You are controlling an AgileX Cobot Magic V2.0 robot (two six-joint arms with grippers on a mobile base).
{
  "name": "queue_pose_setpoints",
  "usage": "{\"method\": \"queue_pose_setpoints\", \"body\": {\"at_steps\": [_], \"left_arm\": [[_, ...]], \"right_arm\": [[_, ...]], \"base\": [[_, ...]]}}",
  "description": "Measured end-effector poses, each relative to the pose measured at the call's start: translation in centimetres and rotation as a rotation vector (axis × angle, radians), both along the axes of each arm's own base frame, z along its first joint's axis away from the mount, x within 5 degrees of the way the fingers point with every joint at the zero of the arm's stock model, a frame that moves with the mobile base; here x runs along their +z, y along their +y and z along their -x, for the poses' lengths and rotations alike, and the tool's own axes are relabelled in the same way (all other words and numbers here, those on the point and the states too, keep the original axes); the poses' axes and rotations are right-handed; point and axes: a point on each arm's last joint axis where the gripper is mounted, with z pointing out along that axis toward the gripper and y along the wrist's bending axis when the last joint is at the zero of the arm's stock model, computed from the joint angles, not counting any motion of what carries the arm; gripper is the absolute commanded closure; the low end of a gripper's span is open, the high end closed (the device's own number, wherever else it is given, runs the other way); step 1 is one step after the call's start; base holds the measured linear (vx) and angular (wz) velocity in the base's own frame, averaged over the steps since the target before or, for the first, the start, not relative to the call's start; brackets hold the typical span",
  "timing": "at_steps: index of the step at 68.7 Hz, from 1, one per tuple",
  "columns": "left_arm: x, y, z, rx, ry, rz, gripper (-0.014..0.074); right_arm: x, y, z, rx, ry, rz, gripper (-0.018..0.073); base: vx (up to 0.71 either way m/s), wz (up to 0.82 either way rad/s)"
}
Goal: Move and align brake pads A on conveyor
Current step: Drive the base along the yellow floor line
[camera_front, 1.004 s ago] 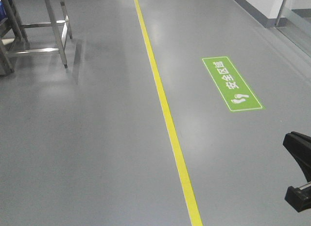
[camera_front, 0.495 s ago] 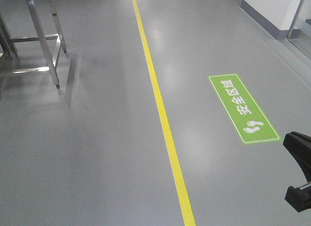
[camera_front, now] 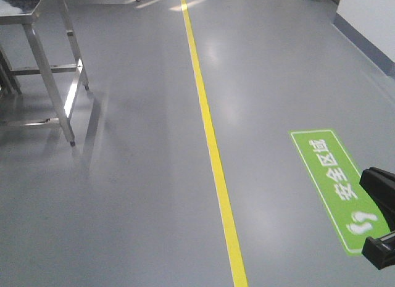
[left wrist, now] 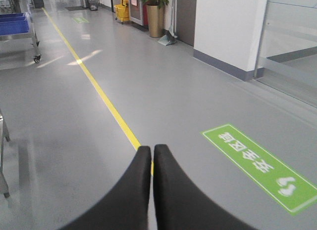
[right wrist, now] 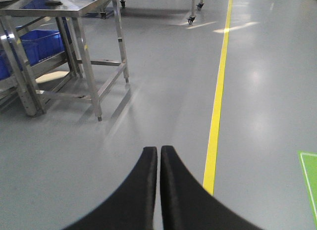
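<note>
Neither the brake pads A nor the conveyor shows in any view. My left gripper [left wrist: 152, 148] is shut, its two black fingers pressed together with nothing between them, hanging over bare grey floor beside a yellow line [left wrist: 106, 104]. My right gripper [right wrist: 159, 150] is likewise shut and empty above the floor, left of the same yellow line [right wrist: 218, 91]. A black part of an arm [camera_front: 378, 179] juts in at the right edge of the front view.
A stainless-steel table [camera_front: 52, 83] stands at the left, also in the right wrist view [right wrist: 94, 5], with blue bins [right wrist: 42, 44] under neighbouring racks. A green floor sign [camera_front: 336, 182] lies to the right. A white wall corner [left wrist: 228, 27] and a potted plant [left wrist: 155, 20] stand ahead right.
The front view has advanced along the floor: the green sign slid down and right towards me, and the steel table came nearer. Both grippers stay shut.
</note>
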Motion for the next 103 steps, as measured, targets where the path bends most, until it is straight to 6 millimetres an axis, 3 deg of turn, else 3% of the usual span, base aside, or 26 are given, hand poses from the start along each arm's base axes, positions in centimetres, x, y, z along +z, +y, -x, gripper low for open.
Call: {"method": "queue_pose_setpoints", "body": {"at_steps": [103], "left_arm": [[0.0,0.0,0.0,0.0,0.0,0.0,0.0602]], "right_arm": [[0.0,0.0,0.0,0.0,0.0,0.0,0.0567]], "base": [[0.69,0.01]]}}
